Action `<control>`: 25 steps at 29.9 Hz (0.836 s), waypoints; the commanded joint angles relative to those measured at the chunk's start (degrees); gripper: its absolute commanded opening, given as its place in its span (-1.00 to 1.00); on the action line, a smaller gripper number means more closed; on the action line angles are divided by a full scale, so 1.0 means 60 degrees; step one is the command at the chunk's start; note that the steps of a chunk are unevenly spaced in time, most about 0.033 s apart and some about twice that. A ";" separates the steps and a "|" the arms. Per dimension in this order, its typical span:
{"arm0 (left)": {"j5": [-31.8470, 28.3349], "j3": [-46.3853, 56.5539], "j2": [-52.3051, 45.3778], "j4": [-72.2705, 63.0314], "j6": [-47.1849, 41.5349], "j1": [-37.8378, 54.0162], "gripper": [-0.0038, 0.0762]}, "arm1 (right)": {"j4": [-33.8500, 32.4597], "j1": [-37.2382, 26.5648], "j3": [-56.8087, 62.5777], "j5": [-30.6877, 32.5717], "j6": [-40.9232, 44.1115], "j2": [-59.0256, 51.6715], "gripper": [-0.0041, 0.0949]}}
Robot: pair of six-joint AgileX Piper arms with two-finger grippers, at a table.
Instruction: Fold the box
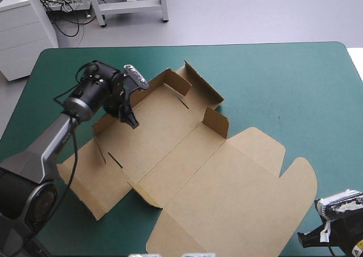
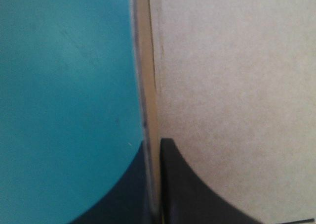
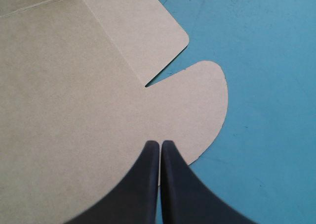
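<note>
High view: box lies mid-table on the teal-green cover, its long axis running far left to near right, with the lid flat toward the right arm. Left gripper sits at the box's far-left side and is the nearer arm to the tray end. Only the left wrist view shows the grip: black fingers nearly closed, wall edge pinched between them. Right gripper is closed and empty above the lid's rounded flap.
</note>
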 commanded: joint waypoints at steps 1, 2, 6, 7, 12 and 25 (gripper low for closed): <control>-0.0161 -0.0814 -0.0096 0.1774 0.0127 -0.0798 -0.98 | -0.0175 -0.0065 -0.0225 -0.0503 0.0375 0.0123 -0.93; -0.0468 -0.0832 -0.0046 0.2159 0.0127 -0.0998 -0.98 | -0.0175 -0.0065 -0.0225 -0.0503 0.0474 0.0123 -0.93; -0.1418 -0.0815 -0.0007 0.2920 0.0314 -0.1581 -0.98 | -0.0188 -0.0065 -0.0225 -0.0503 0.0497 0.0123 -0.93; -0.1615 -0.0815 -0.0007 0.3002 0.0309 -0.1713 -0.98 | -0.0197 -0.0065 -0.0225 -0.0503 0.0497 0.0123 -0.93; -0.1997 -0.0572 -0.0007 0.3671 0.0325 -0.2479 -0.98 | -0.0214 -0.0065 -0.0225 -0.0482 0.0581 0.0123 -0.93; -0.3579 0.1606 -0.0266 0.8794 -0.2713 -0.4634 -0.98 | -0.0221 -0.0065 -0.0225 -0.0272 0.0690 0.0123 -0.93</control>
